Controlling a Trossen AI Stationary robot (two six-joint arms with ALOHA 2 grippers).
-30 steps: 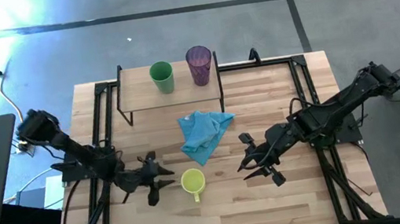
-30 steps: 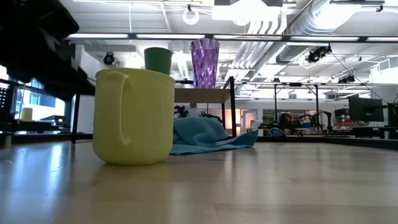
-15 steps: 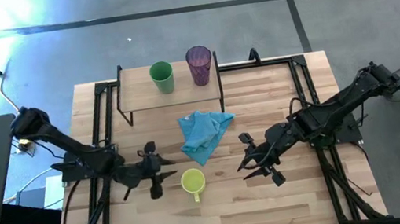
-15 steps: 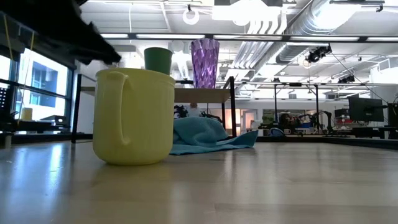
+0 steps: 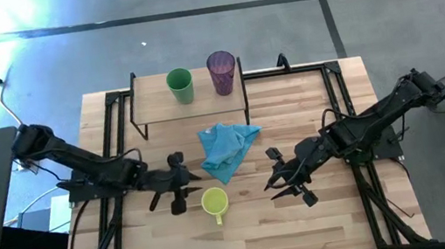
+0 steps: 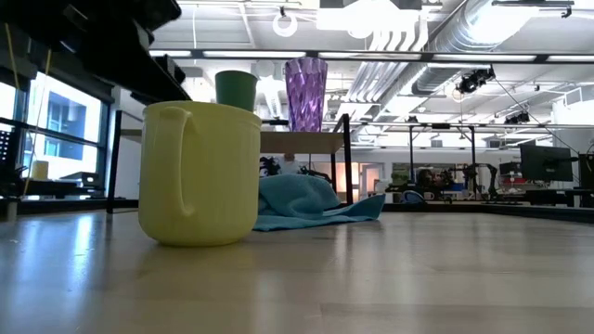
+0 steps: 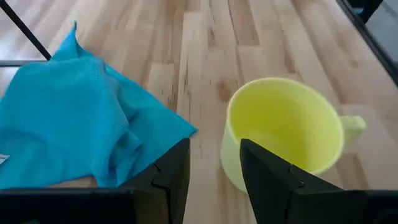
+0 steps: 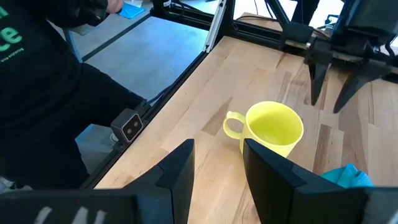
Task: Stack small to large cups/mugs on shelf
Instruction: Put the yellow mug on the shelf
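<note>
The yellow mug [image 5: 214, 202] stands upright on the table, its handle [image 5: 219, 219] toward the near edge; it fills the left of the low view [image 6: 200, 172]. The green cup [image 5: 179, 85] and the purple tumbler [image 5: 222, 71] stand side by side on the shelf [image 5: 158, 107] at the far side. My left gripper [image 5: 186, 186] is open just left of the mug, touching nothing; in its wrist view [image 7: 214, 177] the mug [image 7: 283, 134] is close ahead. My right gripper [image 5: 273, 180] is open to the right of the mug, which also shows in the right wrist view [image 8: 270, 127].
A light blue cloth [image 5: 226, 149] lies crumpled on the table between the shelf and the mug, close to my left gripper [image 7: 74, 130]. A person in dark clothing [image 8: 37, 93] stands beyond the table's near edge. Bare tabletop lies along the near edge [image 5: 249, 244].
My left gripper has gone toward the table's right edge, up to the yellow mug, turning as it went and staying open. The mug, the cups on the shelf and the cloth have kept their places.
</note>
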